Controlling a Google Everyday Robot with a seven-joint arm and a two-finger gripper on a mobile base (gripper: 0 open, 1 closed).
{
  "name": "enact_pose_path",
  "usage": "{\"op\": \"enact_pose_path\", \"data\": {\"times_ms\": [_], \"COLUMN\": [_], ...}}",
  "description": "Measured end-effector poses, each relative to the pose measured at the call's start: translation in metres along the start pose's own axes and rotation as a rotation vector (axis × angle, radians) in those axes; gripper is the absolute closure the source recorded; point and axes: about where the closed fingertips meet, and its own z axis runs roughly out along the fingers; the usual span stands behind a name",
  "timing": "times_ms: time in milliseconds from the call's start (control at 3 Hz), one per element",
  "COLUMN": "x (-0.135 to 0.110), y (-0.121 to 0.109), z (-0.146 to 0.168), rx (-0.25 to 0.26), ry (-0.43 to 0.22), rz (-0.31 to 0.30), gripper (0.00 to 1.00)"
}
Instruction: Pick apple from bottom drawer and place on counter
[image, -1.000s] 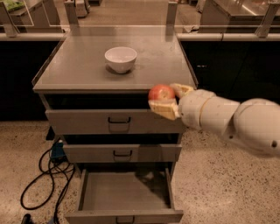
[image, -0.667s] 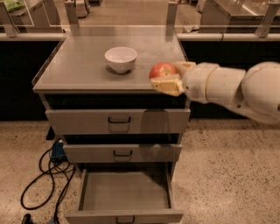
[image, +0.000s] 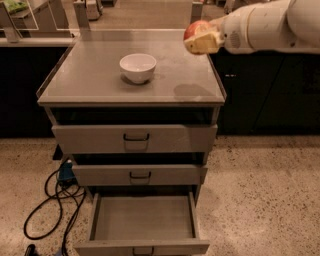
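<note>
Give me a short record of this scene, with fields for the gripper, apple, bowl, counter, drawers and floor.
gripper: shut on the apple, raised above the counter's right side
apple: in the gripper, not yet set down
bowl: white, upright on the counter, left of the apple
counter: carries the bowl
bottom drawer: pulled open, no apple inside
upper drawers: closed
cables: dark, on the floor at left

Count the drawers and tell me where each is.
3. Top drawer just under the counter, middle drawer below it, bottom drawer lowest, pulled out. The gripper holds the apple above the counter's right side.
</note>
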Motion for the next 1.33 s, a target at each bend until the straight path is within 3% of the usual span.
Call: {"op": "enact_pose_path", "data": {"times_ms": [333, 667, 1333], "x": [-0.019, -0.003, 0.094], "y": [-0.037, -0.052, -0.036], "z": [0.042, 0.088, 0.134], "rx": [0.011, -0.027, -0.123], "ry": [0.013, -0.014, -0.092], "rz": [0.041, 0.112, 0.325], "gripper": [1.00, 1.00, 1.00]}}
